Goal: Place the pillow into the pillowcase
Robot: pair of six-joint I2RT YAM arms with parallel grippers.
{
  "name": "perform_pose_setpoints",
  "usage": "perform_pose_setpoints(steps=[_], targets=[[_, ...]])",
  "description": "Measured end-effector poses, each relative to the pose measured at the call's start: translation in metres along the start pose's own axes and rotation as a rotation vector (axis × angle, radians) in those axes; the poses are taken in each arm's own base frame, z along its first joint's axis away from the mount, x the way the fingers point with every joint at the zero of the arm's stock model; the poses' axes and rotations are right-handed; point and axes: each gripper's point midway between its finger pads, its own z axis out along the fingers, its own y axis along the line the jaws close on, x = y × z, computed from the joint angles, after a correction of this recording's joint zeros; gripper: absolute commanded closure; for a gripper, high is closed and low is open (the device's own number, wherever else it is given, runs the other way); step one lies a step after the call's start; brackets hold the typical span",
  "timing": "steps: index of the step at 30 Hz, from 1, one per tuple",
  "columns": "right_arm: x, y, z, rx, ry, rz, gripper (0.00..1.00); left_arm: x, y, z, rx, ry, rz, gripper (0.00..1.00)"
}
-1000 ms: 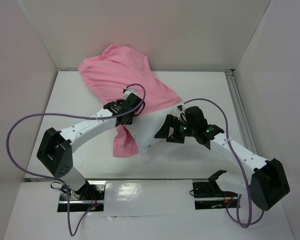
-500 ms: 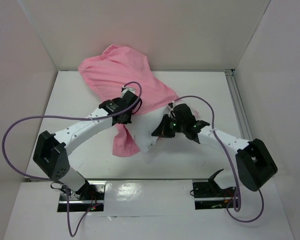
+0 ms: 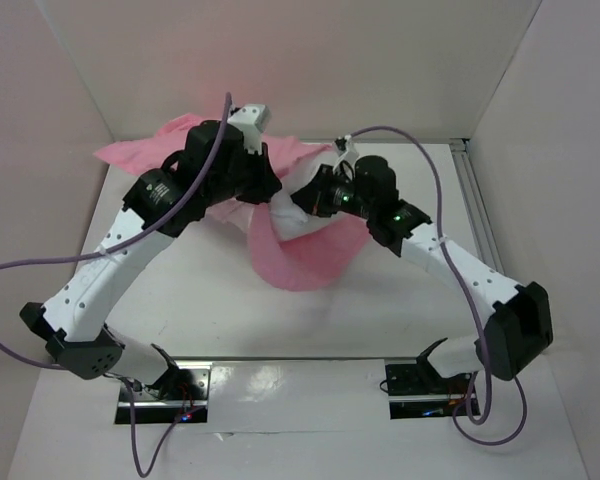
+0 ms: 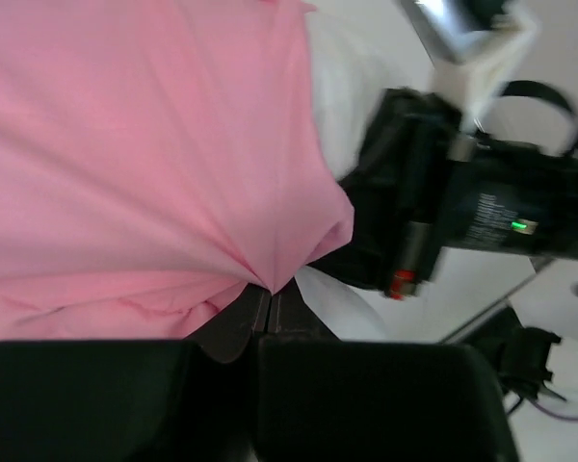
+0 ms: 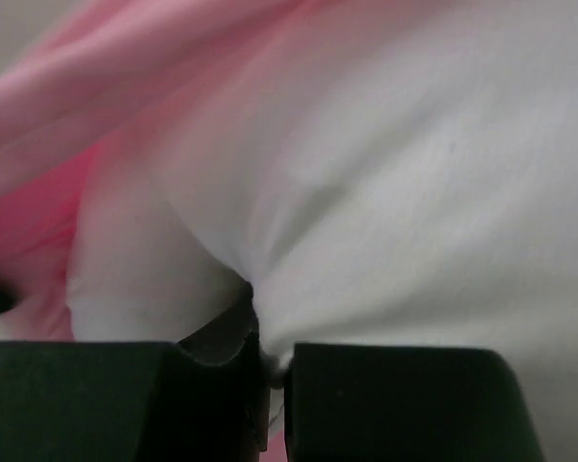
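pillow (image 3: 292, 214) partly in pillowcase (image 3: 310, 262), L hand (image 4: 270, 302) at its left, R hand (image 5: 270, 360) at right

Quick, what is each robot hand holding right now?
Left gripper: closed, pinching the pillowcase.
Right gripper: closed, pinching the pillow.

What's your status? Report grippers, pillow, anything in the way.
Left gripper shut on thin pink fabric pillowcase. Right gripper shut on plump white soft pillow, pink draped around it. Right arm crowds left gripper.
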Motion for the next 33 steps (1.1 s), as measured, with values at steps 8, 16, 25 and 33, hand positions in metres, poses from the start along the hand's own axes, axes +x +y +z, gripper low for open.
perform_pose_setpoints(steps=[8, 16, 25, 33], targets=[[0.124, -0.112, 0.055, 0.158, 0.276, 0.246, 1.00, 0.085, 0.018, 0.021, 0.012, 0.249, -0.092, 1.00], [-0.045, -0.058, 0.049, 0.054, -0.020, 0.121, 1.00, -0.022, 0.006, 0.040, 0.134, 0.073, -0.174, 1.00], [-0.028, -0.022, -0.011, -0.033, -0.128, 0.001, 1.00, 0.011, -0.053, -0.002, 0.373, 0.091, -0.207, 0.88], [0.175, -0.163, -0.037, 0.305, 0.354, 0.237, 0.37, 0.134, -0.033, 0.003, 0.266, 0.398, -0.244, 0.11]])
